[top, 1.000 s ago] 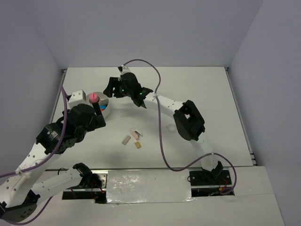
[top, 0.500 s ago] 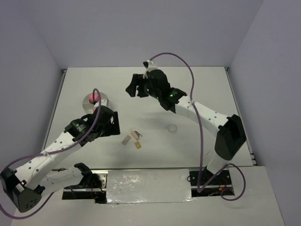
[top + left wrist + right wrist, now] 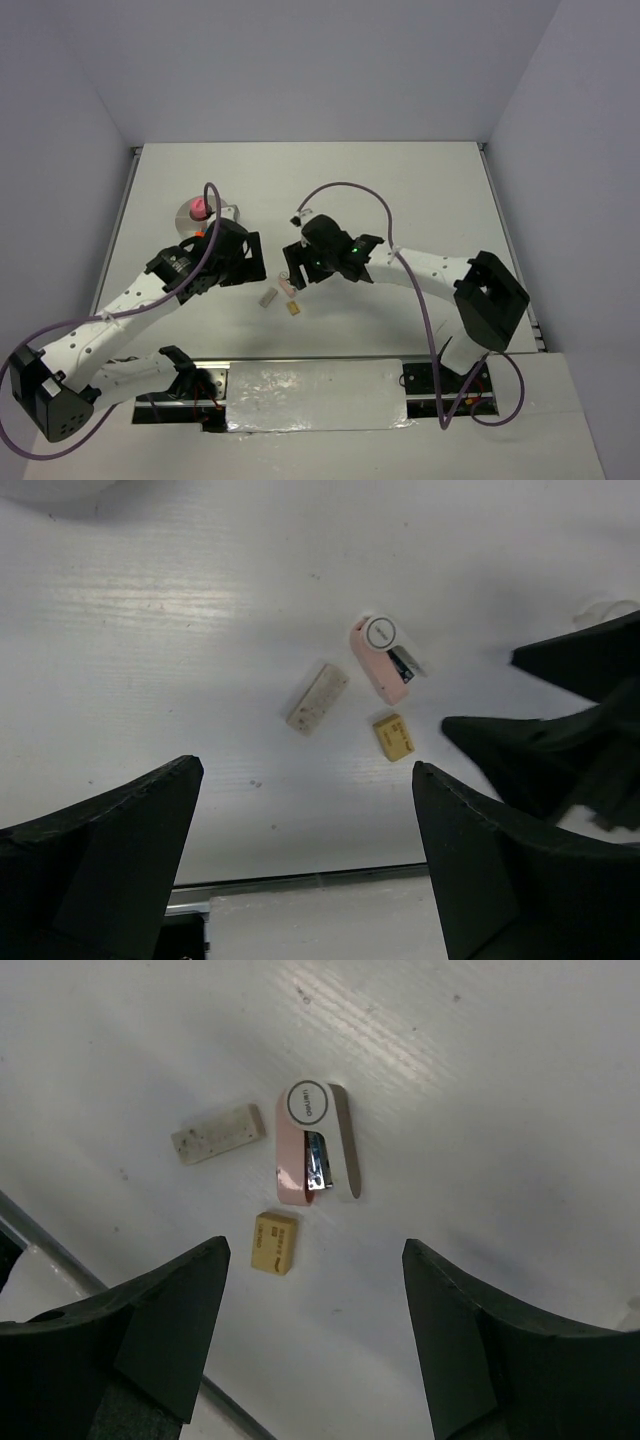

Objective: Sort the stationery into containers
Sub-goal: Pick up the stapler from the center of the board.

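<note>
Three small items lie together at the table's front middle. They are a pink stapler-like piece [image 3: 290, 285] [image 3: 382, 658] [image 3: 315, 1145], a grey block [image 3: 268, 297] [image 3: 317, 697] [image 3: 217, 1132] and a tan block [image 3: 293, 309] [image 3: 394, 736] [image 3: 274, 1242]. My left gripper [image 3: 248, 264] [image 3: 305, 810] is open and empty, just left of them. My right gripper [image 3: 294, 268] [image 3: 315, 1260] is open and empty, above the pink piece. The white bowl [image 3: 184, 212] sits at the far left with a pink item [image 3: 199, 207] in it, partly hidden by my left arm. The clear ring is partly visible at the right edge of the left wrist view.
The right gripper's black fingers [image 3: 560, 760] show at the right of the left wrist view, so the two grippers are close together. The table's front edge with a metal rail [image 3: 320, 358] lies just below the items. Grey walls enclose the table.
My right arm swung from the far middle down and toward the front, over the three items, and now covers the clear ring in the top view. My left gripper moved right from the bowl toward the items.
</note>
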